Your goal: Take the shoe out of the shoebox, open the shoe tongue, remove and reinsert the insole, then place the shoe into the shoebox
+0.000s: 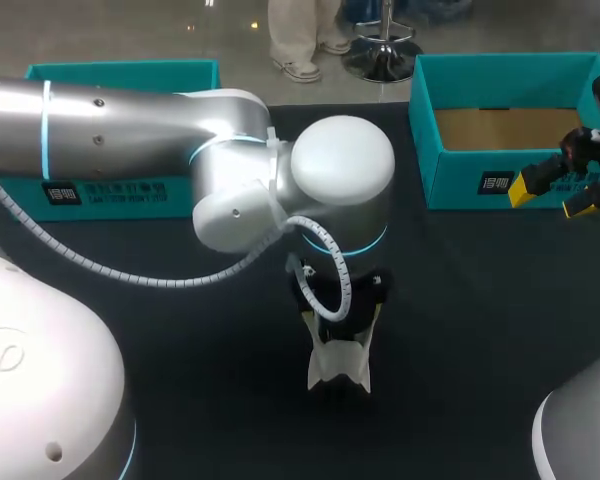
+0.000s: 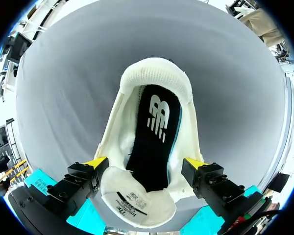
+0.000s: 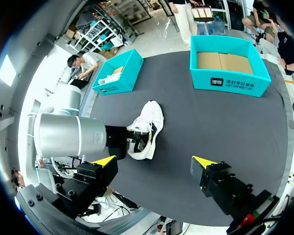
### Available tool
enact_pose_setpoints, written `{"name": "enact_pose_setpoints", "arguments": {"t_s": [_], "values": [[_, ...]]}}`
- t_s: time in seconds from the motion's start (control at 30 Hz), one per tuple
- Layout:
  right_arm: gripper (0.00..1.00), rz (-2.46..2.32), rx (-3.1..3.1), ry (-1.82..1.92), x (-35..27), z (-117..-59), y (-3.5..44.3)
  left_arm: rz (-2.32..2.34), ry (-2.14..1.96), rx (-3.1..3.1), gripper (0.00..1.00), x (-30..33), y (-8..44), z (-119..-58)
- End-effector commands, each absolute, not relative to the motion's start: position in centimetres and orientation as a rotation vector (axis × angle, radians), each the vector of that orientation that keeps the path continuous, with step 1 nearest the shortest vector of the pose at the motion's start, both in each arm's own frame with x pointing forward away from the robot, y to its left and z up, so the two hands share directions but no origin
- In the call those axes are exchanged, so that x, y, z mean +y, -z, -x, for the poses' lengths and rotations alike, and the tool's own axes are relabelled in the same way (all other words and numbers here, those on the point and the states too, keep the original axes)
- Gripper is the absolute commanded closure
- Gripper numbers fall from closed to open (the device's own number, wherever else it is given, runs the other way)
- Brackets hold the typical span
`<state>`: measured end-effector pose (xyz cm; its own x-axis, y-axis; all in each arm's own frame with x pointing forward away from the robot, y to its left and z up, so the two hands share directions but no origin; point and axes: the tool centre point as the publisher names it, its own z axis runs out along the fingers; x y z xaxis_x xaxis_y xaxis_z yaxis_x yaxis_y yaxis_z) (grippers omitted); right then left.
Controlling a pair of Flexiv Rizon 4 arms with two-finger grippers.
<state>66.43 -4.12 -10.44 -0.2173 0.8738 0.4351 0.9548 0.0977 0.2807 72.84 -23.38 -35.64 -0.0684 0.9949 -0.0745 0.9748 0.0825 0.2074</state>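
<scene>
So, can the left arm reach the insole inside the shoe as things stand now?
Probably yes. The tongue is folded out, the black insole lies uncovered in the opening of the shoe, and the left arm holds its jaws open on either side, looking straight in.

The left arm [image 1: 130, 130] enters from the counter's left edge, bends at the elbow, and points its wrist straight down over the counter's middle. The left gripper [image 2: 146, 164] has its jaws spread wide. The right gripper [image 1: 553, 194] hangs above the counter's far right corner, jaws apart.
</scene>
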Motion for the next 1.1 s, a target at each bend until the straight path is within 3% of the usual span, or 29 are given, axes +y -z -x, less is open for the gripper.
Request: {"name": "enact_pose_setpoints", "arguments": {"t_s": [0.03,1.1], "values": [[0.0,1.857,-2.204,0.758,-4.0,-66.8,10.4,-1.994,-0.163,2.154,0.0,-23.1,34.9,-72.8],[0.0,1.857,-2.204,0.758,-4.0,-66.8,10.4,-1.963,-0.141,2.167,0.0,-21.4,29.0,-75.8]]}}
